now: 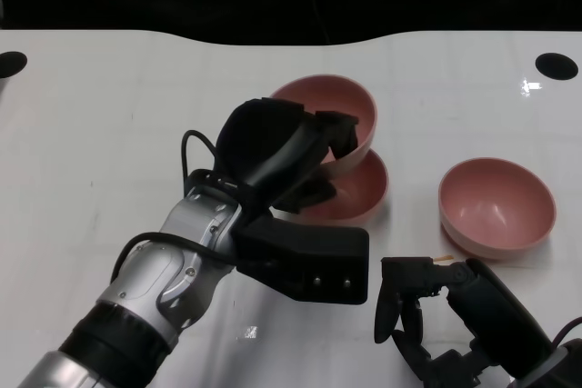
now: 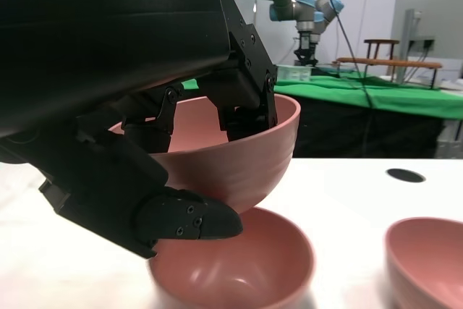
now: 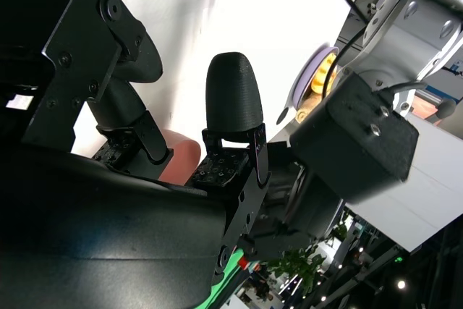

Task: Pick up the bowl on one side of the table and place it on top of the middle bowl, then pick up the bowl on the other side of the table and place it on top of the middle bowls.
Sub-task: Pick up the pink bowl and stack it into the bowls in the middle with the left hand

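Observation:
My left hand [image 1: 286, 156] grips a pink bowl [image 1: 341, 106] by its near rim, fingers inside and thumb under it. It hangs tilted just above the middle pink bowl [image 1: 356, 195] on the white table. In the left wrist view the held bowl [image 2: 239, 153] is a little above the middle bowl [image 2: 239, 269], not touching it. A third pink bowl [image 1: 497, 204] stands on the right side of the table. My right hand [image 1: 427, 311] hovers low near the front edge, left of and in front of that bowl, fingers nearly closed and holding nothing.
The white table [image 1: 109, 134] has a dark hole at the far left [image 1: 11, 64] and another at the far right [image 1: 556, 65]. Its curved far edge meets a black backdrop. My left forearm [image 1: 173, 270] crosses the front middle.

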### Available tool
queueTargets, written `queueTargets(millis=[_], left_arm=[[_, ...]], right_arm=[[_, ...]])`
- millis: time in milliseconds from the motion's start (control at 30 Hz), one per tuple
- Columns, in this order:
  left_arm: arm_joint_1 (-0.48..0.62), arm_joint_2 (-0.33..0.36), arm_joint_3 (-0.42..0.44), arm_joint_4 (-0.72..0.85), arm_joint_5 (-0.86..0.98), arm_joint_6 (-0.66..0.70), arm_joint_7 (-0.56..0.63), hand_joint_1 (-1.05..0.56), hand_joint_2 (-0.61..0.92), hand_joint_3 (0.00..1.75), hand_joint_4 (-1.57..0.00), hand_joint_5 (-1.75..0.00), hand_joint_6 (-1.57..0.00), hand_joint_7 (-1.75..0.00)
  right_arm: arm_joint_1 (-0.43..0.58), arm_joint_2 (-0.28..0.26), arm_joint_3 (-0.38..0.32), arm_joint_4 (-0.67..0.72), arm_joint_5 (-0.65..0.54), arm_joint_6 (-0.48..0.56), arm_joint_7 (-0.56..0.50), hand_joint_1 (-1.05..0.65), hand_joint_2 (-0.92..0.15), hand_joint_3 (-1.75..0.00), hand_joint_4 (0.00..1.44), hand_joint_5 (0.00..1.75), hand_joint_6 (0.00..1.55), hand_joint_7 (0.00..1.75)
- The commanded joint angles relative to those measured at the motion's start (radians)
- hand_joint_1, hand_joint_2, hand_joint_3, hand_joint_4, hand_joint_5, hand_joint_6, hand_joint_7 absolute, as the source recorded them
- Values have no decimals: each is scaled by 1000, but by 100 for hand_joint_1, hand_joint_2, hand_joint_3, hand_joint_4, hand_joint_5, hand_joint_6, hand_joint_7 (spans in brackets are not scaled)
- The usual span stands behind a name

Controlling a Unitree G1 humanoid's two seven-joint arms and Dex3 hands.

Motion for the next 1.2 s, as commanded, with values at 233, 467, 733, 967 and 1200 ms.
queueTargets(millis=[233,467,733,967,1200], left_arm=[[-38,-26,-9,78,-48,-27,-28,-36,77,54,-82,-175,-70,-157],[-48,-31,-13,110,-51,-40,-37,-38,82,45,-84,-175,-73,-137],[-56,10,-53,72,-13,14,-187,-54,92,36,-36,-55,-43,-18],[-47,34,-71,6,9,76,-275,-74,92,55,-1,-40,-22,-1],[-38,48,-77,-43,20,118,-329,-82,92,61,0,-28,-17,-1]], right_arm=[[3,-17,-8,-12,21,-1,10,39,-20,-154,98,175,81,145],[3,-14,-9,-8,22,-4,11,41,-21,-153,98,175,80,145],[-2,-15,-8,-1,17,-19,8,42,-20,-153,99,175,81,145],[2,-13,-6,-8,17,-10,9,40,-20,-154,100,175,81,145],[3,-15,-7,-10,14,-10,9,40,-20,-153,100,175,81,145]])
